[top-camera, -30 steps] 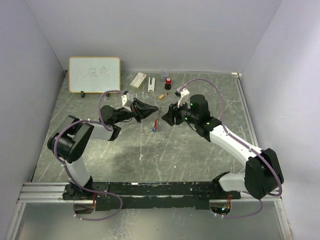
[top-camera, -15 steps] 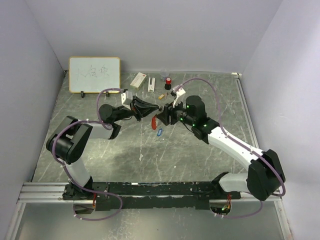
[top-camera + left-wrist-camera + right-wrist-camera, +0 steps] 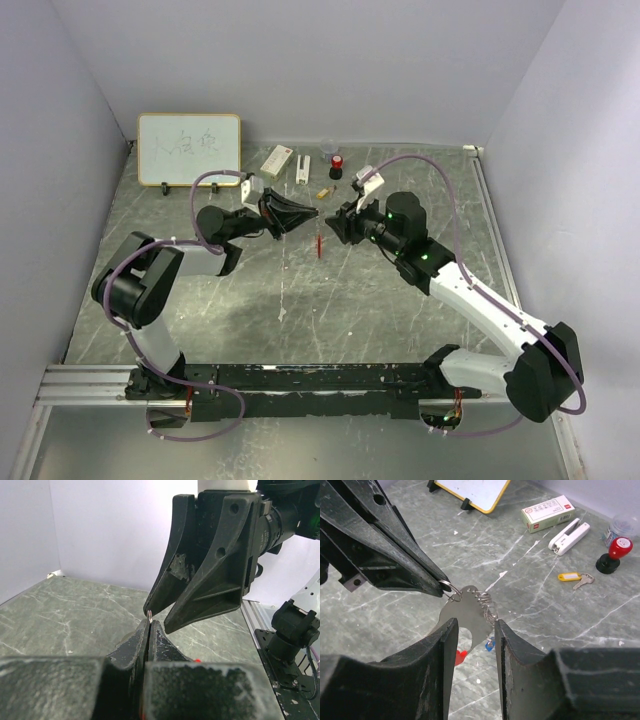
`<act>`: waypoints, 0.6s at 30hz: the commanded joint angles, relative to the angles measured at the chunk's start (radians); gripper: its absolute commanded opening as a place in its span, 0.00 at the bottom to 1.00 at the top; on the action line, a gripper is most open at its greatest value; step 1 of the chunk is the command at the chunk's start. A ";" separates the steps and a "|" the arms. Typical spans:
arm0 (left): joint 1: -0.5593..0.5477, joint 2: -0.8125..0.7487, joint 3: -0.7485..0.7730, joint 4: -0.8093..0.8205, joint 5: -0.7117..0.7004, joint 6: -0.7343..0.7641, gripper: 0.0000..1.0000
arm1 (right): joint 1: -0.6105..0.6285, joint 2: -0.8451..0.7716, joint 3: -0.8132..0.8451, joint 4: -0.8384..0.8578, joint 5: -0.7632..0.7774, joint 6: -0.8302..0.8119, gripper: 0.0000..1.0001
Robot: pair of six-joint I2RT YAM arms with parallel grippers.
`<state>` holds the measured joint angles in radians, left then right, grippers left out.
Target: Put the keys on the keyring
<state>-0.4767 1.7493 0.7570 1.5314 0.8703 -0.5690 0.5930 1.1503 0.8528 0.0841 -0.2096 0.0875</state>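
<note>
My left gripper (image 3: 312, 214) is shut on the small silver ring (image 3: 449, 587) of the keyring, held above the table. From the ring hang a flat silvery plate (image 3: 464, 611), a beaded chain (image 3: 488, 605) and the red tag (image 3: 319, 245). A blue key (image 3: 490, 644) shows just below the chain and seems to hang from it. My right gripper (image 3: 475, 630) faces the left one, its jaws apart just short of the plate without pinching it. The tan-gold key (image 3: 583, 581) lies on the table beside a yellow tag (image 3: 568, 576). In the left wrist view the left gripper (image 3: 149, 622) pinches the ring.
At the back of the table lie a white box (image 3: 547, 513), a white stapler (image 3: 569, 536) and a red-and-black stamp (image 3: 612, 555). A small whiteboard (image 3: 189, 149) stands at the back left. Grey walls close the table on three sides.
My right gripper has risen and its jaws have narrowed. The red tag now hangs straight down; the left gripper keeps its hold.
</note>
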 commanded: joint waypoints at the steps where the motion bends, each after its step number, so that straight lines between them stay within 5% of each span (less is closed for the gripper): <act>1: 0.007 -0.064 0.017 0.124 0.019 0.004 0.07 | 0.001 0.002 0.030 -0.001 -0.003 -0.055 0.35; 18: 0.013 -0.191 0.083 -0.467 0.082 0.171 0.07 | -0.004 -0.099 -0.050 0.057 -0.028 -0.232 0.39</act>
<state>-0.4728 1.6085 0.7952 1.2350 0.9211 -0.4736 0.5919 1.0843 0.8234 0.1070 -0.2119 -0.0868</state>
